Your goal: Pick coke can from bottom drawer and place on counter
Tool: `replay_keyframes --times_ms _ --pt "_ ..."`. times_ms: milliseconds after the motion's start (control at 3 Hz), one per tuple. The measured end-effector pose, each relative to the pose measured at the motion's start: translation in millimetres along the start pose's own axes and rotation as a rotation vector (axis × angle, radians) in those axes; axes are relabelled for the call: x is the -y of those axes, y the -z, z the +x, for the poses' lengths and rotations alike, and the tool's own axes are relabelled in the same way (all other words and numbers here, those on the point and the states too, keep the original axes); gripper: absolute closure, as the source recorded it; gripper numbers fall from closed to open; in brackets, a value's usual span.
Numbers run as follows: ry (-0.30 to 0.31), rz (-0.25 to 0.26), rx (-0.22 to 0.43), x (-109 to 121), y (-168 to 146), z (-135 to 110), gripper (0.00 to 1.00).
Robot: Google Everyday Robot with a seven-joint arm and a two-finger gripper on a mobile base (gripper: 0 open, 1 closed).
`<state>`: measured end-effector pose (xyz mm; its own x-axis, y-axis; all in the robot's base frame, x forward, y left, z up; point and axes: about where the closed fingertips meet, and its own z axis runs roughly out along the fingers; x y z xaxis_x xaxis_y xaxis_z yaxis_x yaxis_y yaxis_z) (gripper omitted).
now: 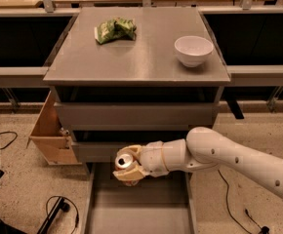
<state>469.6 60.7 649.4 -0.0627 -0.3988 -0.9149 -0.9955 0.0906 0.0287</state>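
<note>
My gripper is shut on the coke can, a red can with a silver top, and holds it in the air above the open bottom drawer, in front of the closed grey drawer fronts. The white arm reaches in from the lower right. The drawer's grey floor below the can is bare. The counter, the grey metal top of the cabinet, lies higher and farther back.
A white bowl stands on the counter at the right and a crumpled green bag at the back left. A tan wooden box hangs open at the cabinet's left side. Black cables lie on the floor at the lower left.
</note>
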Motion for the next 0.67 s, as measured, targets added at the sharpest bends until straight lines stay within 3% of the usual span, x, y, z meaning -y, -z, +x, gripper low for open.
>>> replay_keyframes --times_ms 333,667 --pt "0.0 0.0 0.0 0.1 0.0 -0.2 1.0" --pt "0.048 0.001 0.002 26.8 10.4 -48.3 1.0"
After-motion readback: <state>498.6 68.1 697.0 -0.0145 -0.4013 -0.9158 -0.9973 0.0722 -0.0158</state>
